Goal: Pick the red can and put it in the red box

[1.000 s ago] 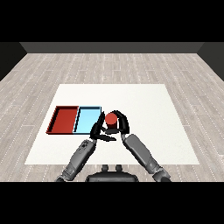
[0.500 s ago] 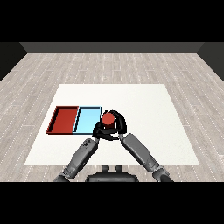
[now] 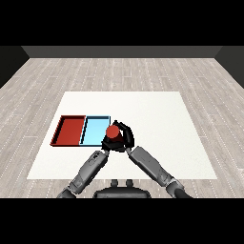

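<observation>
Grey plank flooring runs out to a dark wall behind, and on it stands the white surface point(image 3: 143, 109) that carries everything. Toward its left side lie two shallow trays side by side and touching: the red box point(image 3: 70, 131) on the outside and the light blue tray point(image 3: 95, 129) next to it. Both grey forearms come in from the lower corners and meet just right of the blue tray. The right robot hand point(image 3: 125, 137) is curled round the red can point(image 3: 113, 131), which sits upright in its grasp at the blue tray's right edge, with the blue tray between it and the red box. The left robot hand point(image 3: 106, 144) is close beneath the can; whether its fingers are curled or straight cannot be told, as the can and the other hand crowd it. The can looks like a small rigid cylinder, probably light and with a smooth, rather slippery wall, so the sensible hold is round its middle, fingers and thumb on opposite sides, keeping it upright. Being stiff, it should not deform, though it may roll if set down tilted.
</observation>
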`<action>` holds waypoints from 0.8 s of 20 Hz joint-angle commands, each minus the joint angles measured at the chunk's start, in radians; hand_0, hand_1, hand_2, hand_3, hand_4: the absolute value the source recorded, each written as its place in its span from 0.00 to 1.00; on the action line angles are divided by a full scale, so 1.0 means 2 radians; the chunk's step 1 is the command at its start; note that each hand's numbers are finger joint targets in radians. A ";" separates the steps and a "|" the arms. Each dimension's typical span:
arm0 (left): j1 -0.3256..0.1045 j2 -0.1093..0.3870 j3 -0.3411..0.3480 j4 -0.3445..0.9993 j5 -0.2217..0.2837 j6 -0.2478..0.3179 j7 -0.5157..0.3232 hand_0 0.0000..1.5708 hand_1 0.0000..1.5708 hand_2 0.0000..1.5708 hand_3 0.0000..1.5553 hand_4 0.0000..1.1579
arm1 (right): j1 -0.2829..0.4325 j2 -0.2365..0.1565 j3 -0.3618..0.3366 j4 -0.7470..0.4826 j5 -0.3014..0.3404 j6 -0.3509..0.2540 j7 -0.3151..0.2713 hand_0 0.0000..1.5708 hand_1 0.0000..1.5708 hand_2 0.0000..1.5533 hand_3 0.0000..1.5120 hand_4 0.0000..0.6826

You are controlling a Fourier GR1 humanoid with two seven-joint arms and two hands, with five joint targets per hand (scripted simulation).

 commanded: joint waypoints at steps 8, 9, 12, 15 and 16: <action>-0.010 -0.004 0.005 0.014 0.001 0.103 0.044 0.96 0.96 0.94 0.89 0.76 | -0.028 0.002 0.019 0.014 -0.024 -0.014 0.003 0.99 0.99 0.94 0.92 0.90; -0.049 -0.004 -0.027 0.058 0.030 0.149 0.015 0.97 0.97 0.95 0.90 0.74 | -0.006 0.002 0.046 -0.006 -0.026 -0.031 -0.002 0.99 0.99 0.94 0.91 0.89; -0.019 -0.004 -0.004 0.020 0.008 0.132 0.014 1.00 1.00 0.96 0.91 0.87 | -0.027 0.002 -0.009 0.019 -0.007 0.015 0.015 0.93 0.93 0.93 0.91 0.89; -0.045 -0.004 -0.004 0.065 0.044 0.149 -0.032 1.00 1.00 0.96 0.91 0.83 | -0.012 0.002 0.023 -0.022 -0.005 -0.016 0.031 0.91 0.91 0.93 0.91 0.90; -0.052 -0.004 -0.004 0.027 0.027 0.168 0.016 1.00 1.00 0.97 0.91 0.81 | -0.045 0.002 0.027 0.020 -0.053 -0.022 0.009 0.91 0.91 0.93 0.91 0.91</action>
